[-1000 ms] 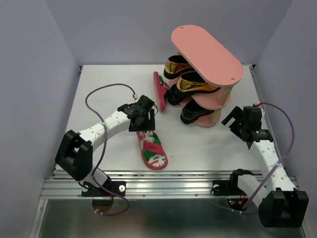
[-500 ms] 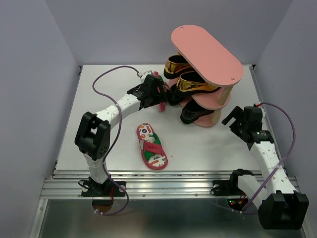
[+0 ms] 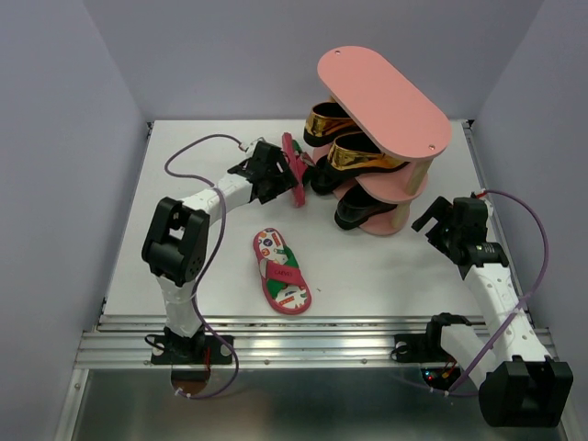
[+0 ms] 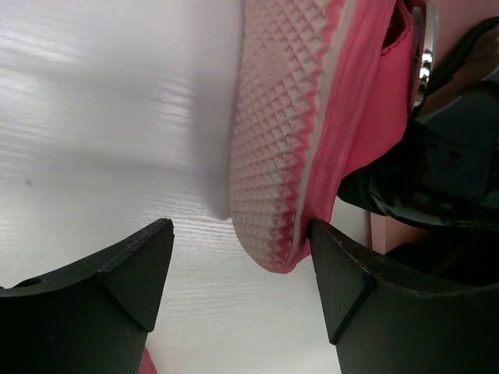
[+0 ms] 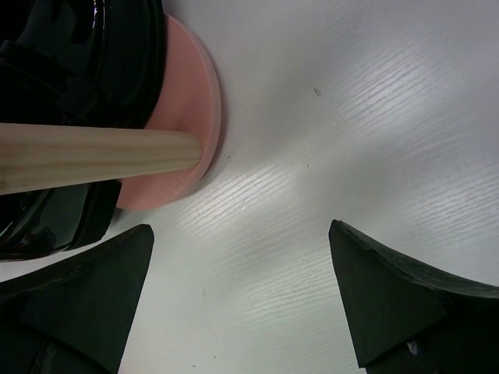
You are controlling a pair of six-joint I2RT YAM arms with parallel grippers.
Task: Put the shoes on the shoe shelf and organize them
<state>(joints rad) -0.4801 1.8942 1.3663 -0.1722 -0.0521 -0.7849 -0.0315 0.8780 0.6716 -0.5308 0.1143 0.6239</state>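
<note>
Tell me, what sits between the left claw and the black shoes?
A pink flip-flop on its edge, between the left gripper and the black loafers; top and left wrist views show it.

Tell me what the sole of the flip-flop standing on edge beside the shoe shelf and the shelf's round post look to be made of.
Flip-flop sole: likely soft foam or rubber, matte pink, moulded in a diamond tread.
Round post: bare wood by its look, pale tan with faint lengthwise grain, unpainted.
</note>
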